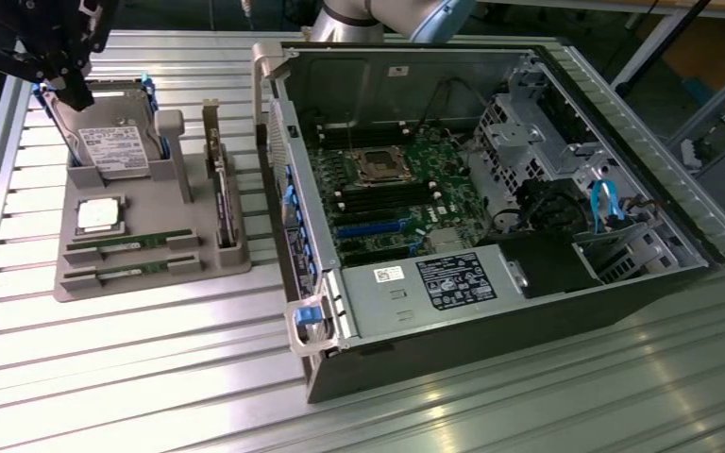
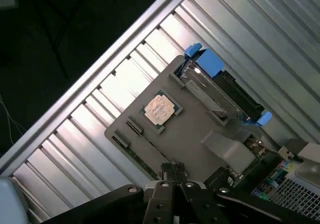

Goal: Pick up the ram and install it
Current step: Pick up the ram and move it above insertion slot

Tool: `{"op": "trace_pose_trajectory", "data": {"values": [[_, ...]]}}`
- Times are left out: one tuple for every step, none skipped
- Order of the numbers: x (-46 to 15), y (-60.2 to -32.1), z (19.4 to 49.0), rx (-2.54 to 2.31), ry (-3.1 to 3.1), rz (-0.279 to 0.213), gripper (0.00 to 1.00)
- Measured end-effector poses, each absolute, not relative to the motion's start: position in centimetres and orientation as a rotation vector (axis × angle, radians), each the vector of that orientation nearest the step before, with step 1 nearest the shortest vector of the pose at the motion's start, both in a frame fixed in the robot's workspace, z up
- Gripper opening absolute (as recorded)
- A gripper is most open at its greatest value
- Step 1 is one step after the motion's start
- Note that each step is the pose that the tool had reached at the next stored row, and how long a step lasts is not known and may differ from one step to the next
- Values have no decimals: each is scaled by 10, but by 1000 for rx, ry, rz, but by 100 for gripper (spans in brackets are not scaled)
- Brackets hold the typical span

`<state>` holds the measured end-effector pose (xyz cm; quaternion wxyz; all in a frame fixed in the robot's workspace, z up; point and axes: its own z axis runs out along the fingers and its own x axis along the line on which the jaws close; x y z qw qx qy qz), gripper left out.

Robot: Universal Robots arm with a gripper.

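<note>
We see a slatted aluminium worktop (image 1: 110, 359) carrying an open PC case (image 1: 463, 349) that lies on its side on the exterior view's right. Its motherboard (image 1: 400, 189) faces up, with the CPU socket (image 1: 376, 167) near the board's middle. Left of the case, just beside it, sits a grey parts fixture (image 1: 148, 217). At its far end a hard drive (image 1: 113, 146) stands tilted in blue brackets, and an expansion card (image 1: 222, 189) stands upright along the edge nearest the case. A CPU (image 1: 98, 215) lies flat mid-fixture. The task's parts are at the near end of the fixture. One ram stick (image 1: 129, 245) lies just below the CPU and a second ram stick (image 1: 121, 275) lies parallel to it by the front edge. Both are seated in their holders, well apart from the motherboard. The gripper (image 1: 71, 87) hangs over the far end of the fixture, above the hard drive and apart from both sticks. In the wrist view we see the gripper (image 2: 174, 174) with its fingers pressed together and nothing between them. Beyond it are the fixture (image 2: 190, 134), the CPU (image 2: 160, 109), the hard drive (image 2: 215, 91) and the worktop (image 2: 100, 114) slats.
</note>
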<state>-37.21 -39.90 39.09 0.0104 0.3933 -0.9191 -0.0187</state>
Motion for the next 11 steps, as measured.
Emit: {"op": "trace_pose_trajectory", "data": {"values": [[-372, -399, 391, 1266, -2852, -58, 10], [-372, -399, 391, 1296, -2838, -58, 10], [-372, -399, 391, 1335, -2819, -57, 10], [-372, -399, 390, 1390, -2791, -56, 10], [-372, -399, 390, 1435, -2768, -56, 10], [-372, -399, 390, 1473, -2747, -55, 10], [-372, -399, 390, 1497, -2734, -55, 10], [-372, -399, 390, 1559, -2698, -54, 10], [-372, -399, 390, 1608, -2668, -53, 10], [-372, -399, 390, 1652, -2641, -53, 10], [-372, -399, 390, 1684, -2620, -52, 10]]}}
